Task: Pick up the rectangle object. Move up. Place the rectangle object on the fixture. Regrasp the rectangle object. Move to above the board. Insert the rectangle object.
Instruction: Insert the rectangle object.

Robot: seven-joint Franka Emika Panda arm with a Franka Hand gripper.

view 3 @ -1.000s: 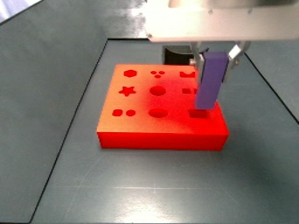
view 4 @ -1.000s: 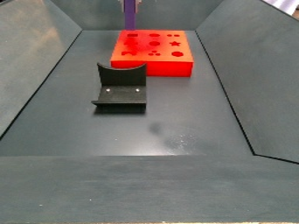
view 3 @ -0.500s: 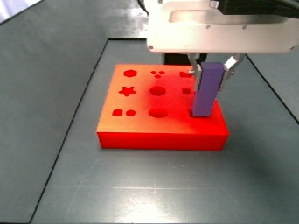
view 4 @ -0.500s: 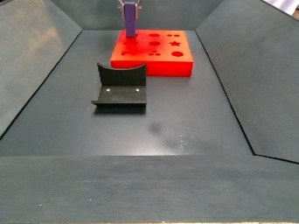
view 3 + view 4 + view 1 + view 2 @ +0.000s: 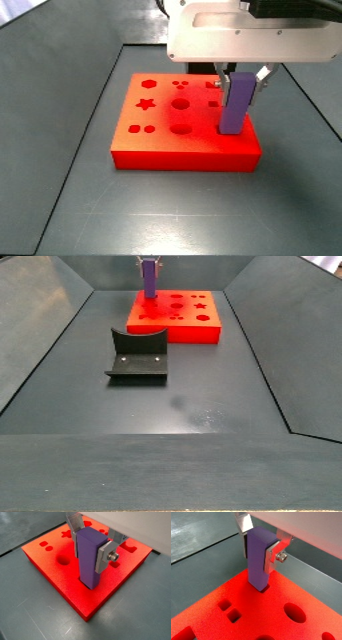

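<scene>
The purple rectangle object point(image 5: 89, 557) stands upright between the silver fingers point(image 5: 105, 555) of my gripper point(image 5: 87, 543), which is shut on its upper part. Its lower end is at the mouth of a cut-out near a corner of the red board point(image 5: 67, 582), seen in both wrist views point(image 5: 258, 559). In both side views the rectangle object point(image 5: 238, 104) rises from the board point(image 5: 167, 140) under the gripper point(image 5: 241, 72). The dark fixture point(image 5: 136, 356) stands bare on the floor in front of the board point(image 5: 177, 318), with the rectangle object point(image 5: 148, 278) at the board's back left.
The board point(image 5: 244, 612) has star, circle, hexagon and square cut-outs. Sloping dark grey walls point(image 5: 40, 346) enclose the floor on both sides. The white gripper body point(image 5: 254, 35) hangs over the board's far side.
The gripper has lowered the rectangle object, so its lower end is now at the mouth of the board's cut-out. Between half a second ago and now almost nothing moved.
</scene>
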